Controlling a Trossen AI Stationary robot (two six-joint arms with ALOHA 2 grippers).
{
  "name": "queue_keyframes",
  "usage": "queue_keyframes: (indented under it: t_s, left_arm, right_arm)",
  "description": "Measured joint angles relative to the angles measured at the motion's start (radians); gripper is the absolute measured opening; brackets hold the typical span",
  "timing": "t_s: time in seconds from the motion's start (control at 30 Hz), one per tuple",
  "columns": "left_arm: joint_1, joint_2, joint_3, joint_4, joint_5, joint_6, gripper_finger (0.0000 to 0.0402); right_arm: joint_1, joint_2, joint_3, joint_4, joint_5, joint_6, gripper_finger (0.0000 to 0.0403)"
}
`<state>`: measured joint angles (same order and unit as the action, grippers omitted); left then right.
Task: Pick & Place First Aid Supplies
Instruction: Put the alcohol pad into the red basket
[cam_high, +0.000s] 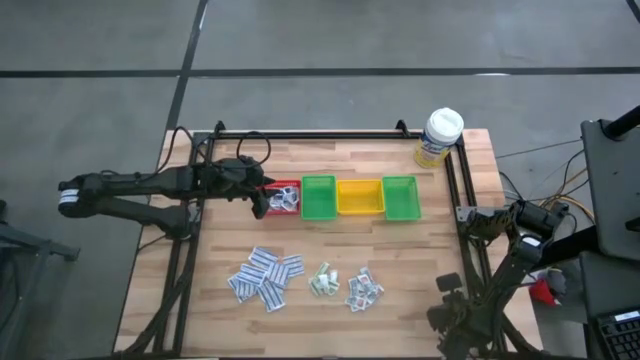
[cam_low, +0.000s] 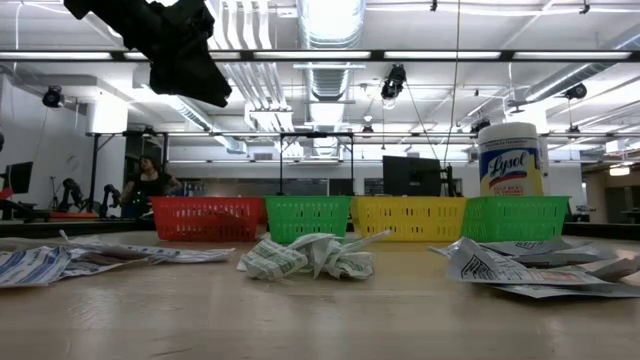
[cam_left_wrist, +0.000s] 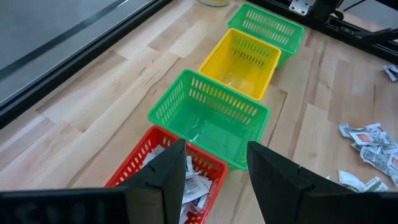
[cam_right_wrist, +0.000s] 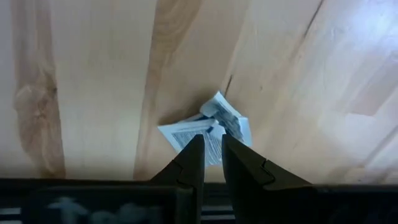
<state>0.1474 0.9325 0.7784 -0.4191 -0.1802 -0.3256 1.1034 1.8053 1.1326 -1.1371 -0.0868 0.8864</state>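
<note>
Left claw (cam_left_wrist: 211, 171) apart above red bin (cam_left_wrist: 134, 171); right claw (cam_right_wrist: 211, 155) nearly together, empty.

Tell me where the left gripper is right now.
In the high view, the left gripper hovers over the red bin at the left end of the bin row, next to the green bin. Its jaws are open and empty.

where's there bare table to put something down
Bare wood lies between the bin row and the packet piles, also right of the piles toward the table's right edge, and behind the bins left of the bottle. Crowded: the front strip of piles, and the red bin under the left gripper.
</note>
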Motion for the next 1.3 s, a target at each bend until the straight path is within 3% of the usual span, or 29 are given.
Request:
queue_keyframes:
  t_s: [1.13, 1.3]
  left_arm:
    - [0.001, 0.000, 0.000, 0.000, 0.000, 0.000, 0.0163]
    - [0.001, 0.000, 0.000, 0.000, 0.000, 0.000, 0.0163]
  right_arm:
    - [0.000, 0.000, -0.041, 0.050, 0.000, 0.004, 0.0054]
    - [0.000, 0.004, -0.043, 0.052, 0.000, 0.004, 0.0035]
